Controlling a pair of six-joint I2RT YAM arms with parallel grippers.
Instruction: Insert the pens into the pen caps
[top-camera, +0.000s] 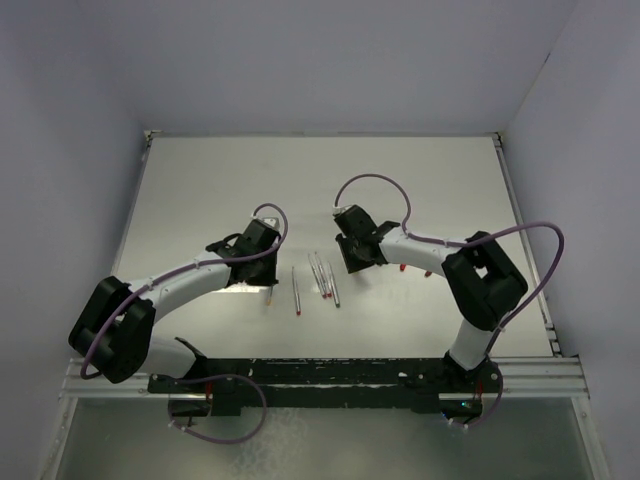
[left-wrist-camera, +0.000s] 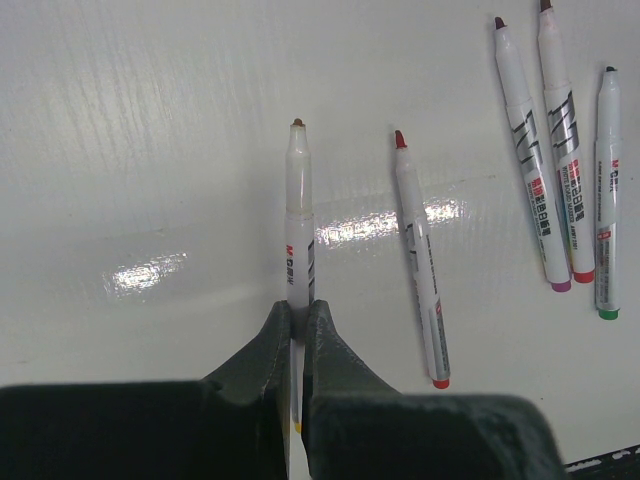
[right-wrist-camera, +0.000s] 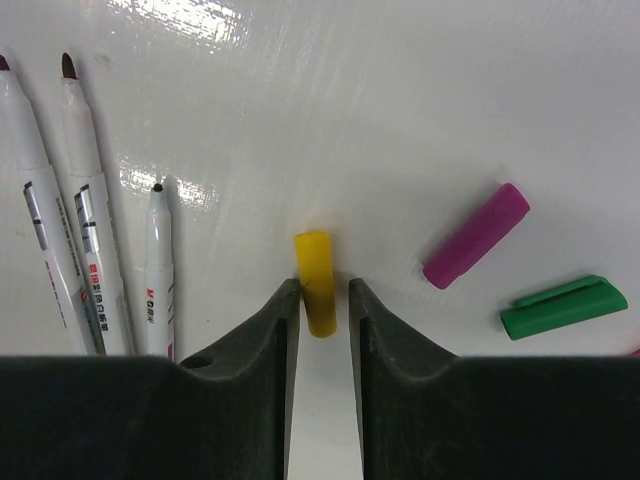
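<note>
Clamping one pen (left-wrist-camera: 298, 215) in the left gripper (left-wrist-camera: 297, 318), straddling the yellow cap (right-wrist-camera: 317, 272) with the right gripper (right-wrist-camera: 322, 297) spread apart, capping nothing yet, leaving loose pens (right-wrist-camera: 88, 215) beside that cap.

The pens (left-wrist-camera: 425, 260) are white with grey stripes, the caps (right-wrist-camera: 476, 236) yellow, purple and green.

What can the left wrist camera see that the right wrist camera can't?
Only the left wrist view shows the left tool pinched shut on a pen, and a red-tipped pen lying alone beside it. Only the right wrist view shows the right tool with a yellow cap between its parted fingers, plus a purple cap and a green cap. Both show the white table and the same group of three pens lying side by side.
</note>
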